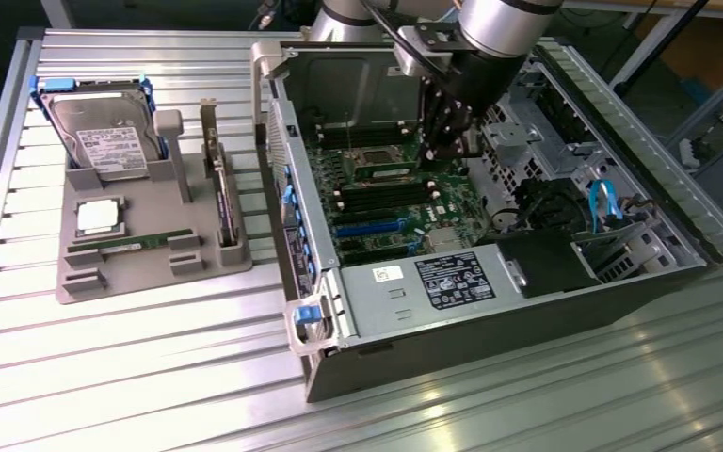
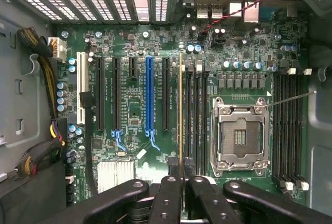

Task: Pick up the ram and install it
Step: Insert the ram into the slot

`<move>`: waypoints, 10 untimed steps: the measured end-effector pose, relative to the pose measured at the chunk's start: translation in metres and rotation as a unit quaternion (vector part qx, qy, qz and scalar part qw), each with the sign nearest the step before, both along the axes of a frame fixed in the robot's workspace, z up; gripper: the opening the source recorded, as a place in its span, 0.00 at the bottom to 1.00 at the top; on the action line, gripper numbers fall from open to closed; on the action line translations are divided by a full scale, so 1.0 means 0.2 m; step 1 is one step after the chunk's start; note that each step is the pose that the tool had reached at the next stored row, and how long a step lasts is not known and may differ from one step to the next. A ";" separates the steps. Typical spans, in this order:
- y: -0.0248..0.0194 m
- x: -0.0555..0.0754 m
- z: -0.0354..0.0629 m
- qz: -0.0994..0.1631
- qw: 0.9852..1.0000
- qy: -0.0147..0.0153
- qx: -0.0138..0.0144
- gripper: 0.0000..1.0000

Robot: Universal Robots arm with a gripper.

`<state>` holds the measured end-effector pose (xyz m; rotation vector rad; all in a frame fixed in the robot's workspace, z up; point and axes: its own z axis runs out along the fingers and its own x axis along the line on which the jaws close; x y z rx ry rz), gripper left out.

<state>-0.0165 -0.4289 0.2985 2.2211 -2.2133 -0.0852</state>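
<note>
The ram [image 2: 180,110] shows edge-on in the wrist view as a thin strip with a gold edge, and my gripper [image 2: 180,180] is shut on it between the two black fingers [image 2: 167,198]. It hangs in line with the black memory slots [image 2: 194,115] just beside the open CPU socket [image 2: 241,133] on the green motherboard [image 2: 132,115]. I cannot tell whether its edge sits in a slot. In the exterior view my gripper [image 1: 447,141] reaches down inside the open computer case [image 1: 488,282], over the motherboard's middle.
On the exterior view's left a grey tray [image 1: 148,273] carries a hard drive [image 1: 104,132], a square CPU chip [image 1: 98,217], an upright expansion card [image 1: 219,184] and a narrow green stick [image 1: 129,244]. Case walls, a cable bundle [image 2: 46,79] and the power supply [image 1: 462,278] hem the board in.
</note>
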 end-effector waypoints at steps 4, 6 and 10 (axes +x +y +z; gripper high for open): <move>0.000 0.00 -0.030 0.000 1.000 0.000 0.000 0.12; 0.000 0.00 -0.052 0.000 1.000 0.000 0.000 0.12; 0.000 0.00 -0.097 0.000 1.000 0.000 0.000 0.12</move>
